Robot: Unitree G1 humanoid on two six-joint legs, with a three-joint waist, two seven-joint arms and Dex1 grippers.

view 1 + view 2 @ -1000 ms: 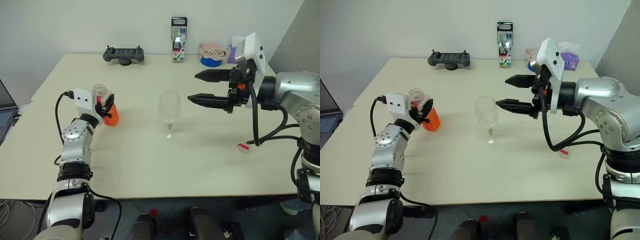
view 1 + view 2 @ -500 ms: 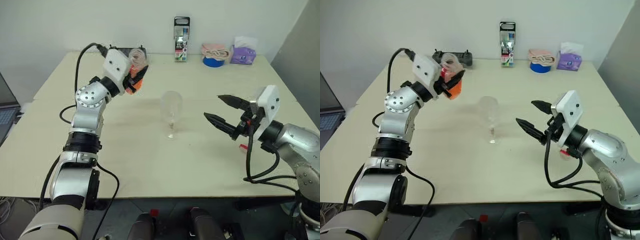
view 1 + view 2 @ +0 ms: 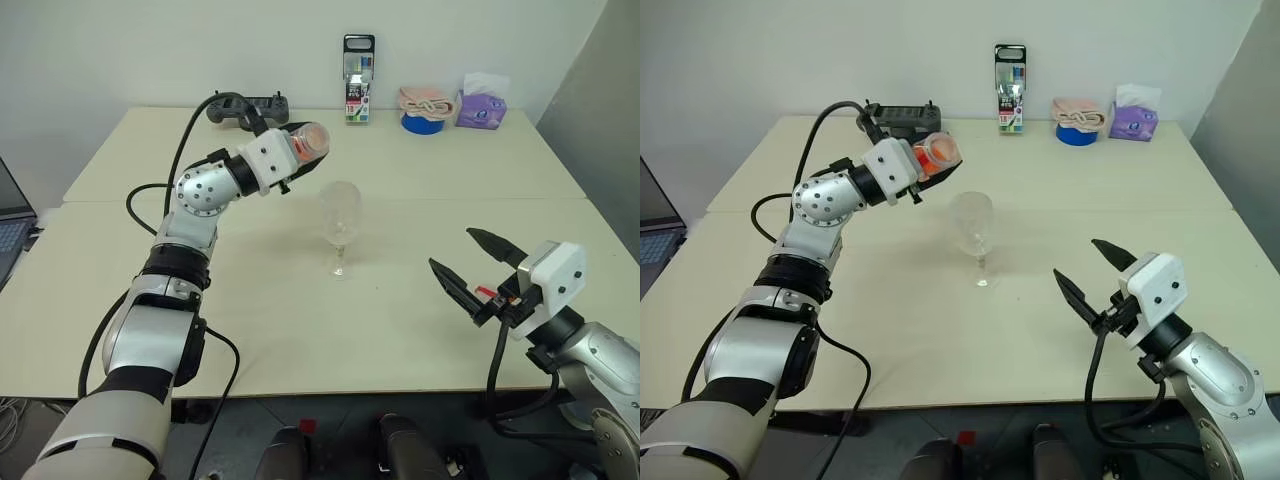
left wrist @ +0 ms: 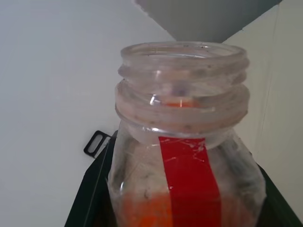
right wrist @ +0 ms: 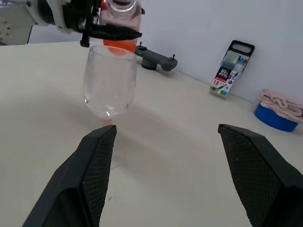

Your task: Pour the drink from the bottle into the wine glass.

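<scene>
Since a second ago, lifted and tipped: bottle [image 3: 303,143] clamped in left fingers [image 3: 283,176], mouth near glass [image 3: 340,222] rim. Right fingers [image 3: 478,272] wide, empty, low. Now: centre mouth over bowl, tilt slowly, keep drink [image 3: 937,155] clear of rim.
</scene>
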